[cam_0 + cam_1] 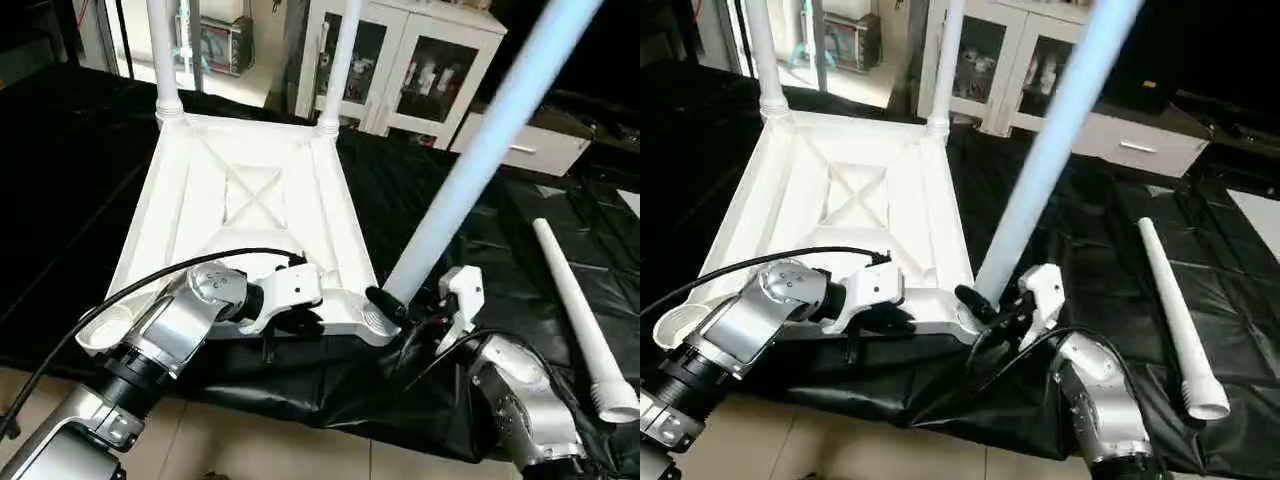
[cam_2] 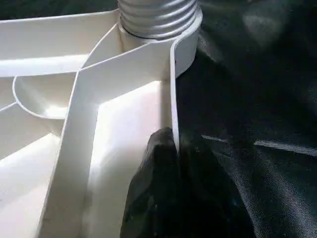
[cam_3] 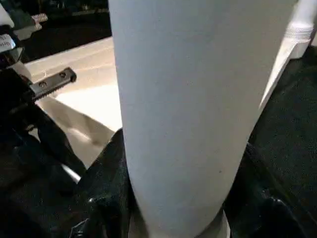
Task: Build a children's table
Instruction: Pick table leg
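Left eye view: table top [image 1: 240, 200] upside down on black sheet [image 1: 480, 230], two legs [image 1: 165, 55] upright in far corner sockets. Third leg [image 1: 480, 150] clamped near its threaded end by right gripper [image 1: 400, 305], long axis leaning up and away to the right, threaded end at near right socket [image 1: 372, 322], seemingly not yet straight in. Left gripper [image 2: 173, 148] pinched shut on the top's near rim beside that socket, steadying. Near left socket [image 1: 105, 325] empty. Fourth leg [image 1: 580, 310] flat on sheet, nearer right arm
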Available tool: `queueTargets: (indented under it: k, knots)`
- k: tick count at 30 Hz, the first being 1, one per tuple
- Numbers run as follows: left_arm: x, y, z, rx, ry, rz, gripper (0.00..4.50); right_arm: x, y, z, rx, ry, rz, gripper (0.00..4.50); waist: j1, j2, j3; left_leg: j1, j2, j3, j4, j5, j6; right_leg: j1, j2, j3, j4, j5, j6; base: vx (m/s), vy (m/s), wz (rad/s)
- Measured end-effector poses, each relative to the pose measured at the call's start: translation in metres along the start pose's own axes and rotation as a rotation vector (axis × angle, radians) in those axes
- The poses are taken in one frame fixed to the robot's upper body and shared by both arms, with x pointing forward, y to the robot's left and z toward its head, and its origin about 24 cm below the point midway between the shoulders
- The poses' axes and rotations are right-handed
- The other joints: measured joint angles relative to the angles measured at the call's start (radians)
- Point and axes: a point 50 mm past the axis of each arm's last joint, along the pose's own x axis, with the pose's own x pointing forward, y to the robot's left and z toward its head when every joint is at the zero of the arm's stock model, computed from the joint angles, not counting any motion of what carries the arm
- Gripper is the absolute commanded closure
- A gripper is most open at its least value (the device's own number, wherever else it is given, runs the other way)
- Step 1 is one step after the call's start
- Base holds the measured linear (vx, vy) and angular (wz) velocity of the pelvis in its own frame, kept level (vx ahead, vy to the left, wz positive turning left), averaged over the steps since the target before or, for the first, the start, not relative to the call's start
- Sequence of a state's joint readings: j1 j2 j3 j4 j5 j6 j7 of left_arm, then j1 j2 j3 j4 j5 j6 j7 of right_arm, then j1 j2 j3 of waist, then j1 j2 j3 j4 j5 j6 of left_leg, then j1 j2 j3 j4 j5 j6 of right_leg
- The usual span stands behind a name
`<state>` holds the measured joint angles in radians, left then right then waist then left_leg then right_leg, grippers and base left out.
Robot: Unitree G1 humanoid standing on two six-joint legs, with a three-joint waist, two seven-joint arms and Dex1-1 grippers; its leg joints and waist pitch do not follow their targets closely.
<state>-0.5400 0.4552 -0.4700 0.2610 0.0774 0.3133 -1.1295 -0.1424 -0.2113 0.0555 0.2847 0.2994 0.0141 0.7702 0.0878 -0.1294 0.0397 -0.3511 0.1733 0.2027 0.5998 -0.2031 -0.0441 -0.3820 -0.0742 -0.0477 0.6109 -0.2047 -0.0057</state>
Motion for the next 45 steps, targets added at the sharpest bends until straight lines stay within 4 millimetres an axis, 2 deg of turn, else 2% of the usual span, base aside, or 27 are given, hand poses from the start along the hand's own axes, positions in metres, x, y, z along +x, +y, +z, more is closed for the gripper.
queueTargets:
  k: [6, 14, 23, 40, 43, 45]
  knots:
    - [-0.001, 0.001, -0.002, -0.009, 0.007, 0.012, 4.5, 0.007, -0.005, 0.005, 0.042, 0.044, 0.011, 2.59, -0.007, 0.0, 0.0, 0.002, 0.0, -0.001, 0.0, 0.0, 0.0, -0.002, 0.0, -0.001, -0.003, -0.001, 0.001, 0.0, 0.0, 0.0]
    - [0.0, 0.001, -0.002, -0.012, 0.004, 0.01, 4.5, 0.006, -0.006, 0.005, 0.062, 0.054, 0.013, 2.59, -0.007, 0.0, 0.0, 0.002, 0.0, -0.003, -0.002, 0.0, 0.0, -0.001, 0.0, -0.003, -0.009, -0.001, 0.002, 0.0, 0.0, 0.0]
    - [0.002, 0.0, 0.0, -0.01, -0.003, 0.006, 4.5, 0.001, -0.002, 0.004, 0.005, 0.03, -0.004, 2.59, -0.001, 0.005, 0.001, 0.002, 0.0, -0.003, -0.004, 0.0, 0.0, -0.001, 0.0, -0.004, -0.01, -0.001, 0.002, 0.0, 0.0, 0.0]
    - [0.003, 0.001, 0.001, -0.017, -0.005, 0.022, 4.5, -0.001, -0.001, 0.0, -0.009, -0.016, -0.052, 2.59, -0.003, 0.009, 0.003, 0.001, -0.001, -0.002, -0.008, 0.0, 0.0, 0.0, 0.0, -0.004, -0.018, -0.001, 0.002, 0.0, 0.0, 0.0]
    - [0.008, 0.003, 0.003, -0.058, -0.019, 0.066, 4.5, 0.009, -0.004, 0.003, -0.03, -0.01, -0.11, 2.59, -0.01, 0.013, 0.004, 0.001, -0.001, -0.002, -0.008, 0.0, 0.0, -0.001, 0.0, -0.004, -0.018, -0.001, 0.002, 0.0, 0.0, 0.0]
    - [0.016, 0.008, 0.004, -0.124, -0.031, 0.142, 4.5, 0.024, -0.011, 0.006, -0.027, -0.009, -0.218, 2.59, -0.03, 0.021, 0.004, 0.002, -0.003, -0.003, -0.008, 0.0, 0.0, -0.001, -0.002, -0.004, -0.019, -0.001, 0.002, 0.0, 0.0, 0.0]
